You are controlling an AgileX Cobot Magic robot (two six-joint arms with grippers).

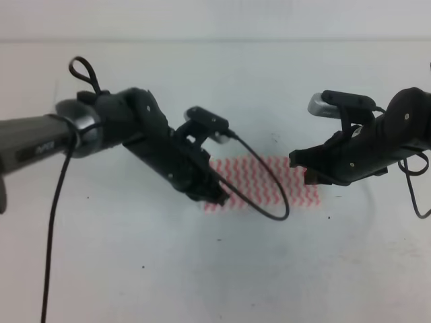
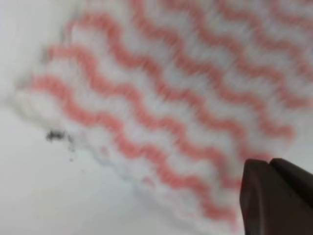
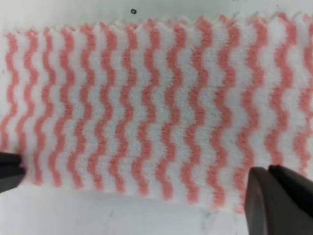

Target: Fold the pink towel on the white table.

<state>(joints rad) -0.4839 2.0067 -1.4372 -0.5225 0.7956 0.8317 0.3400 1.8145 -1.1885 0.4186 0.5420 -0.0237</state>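
Both arms slant down toward the middle of the white table, the left gripper at the near left corner of the pink towel with its grip impossible to judge, the right gripper spread open over the flat, wavy-striped cloth's right end.

Left arm covers the pink towel's left edge up high. Left wrist view's all blurry, and its gripper is mostly cut off.
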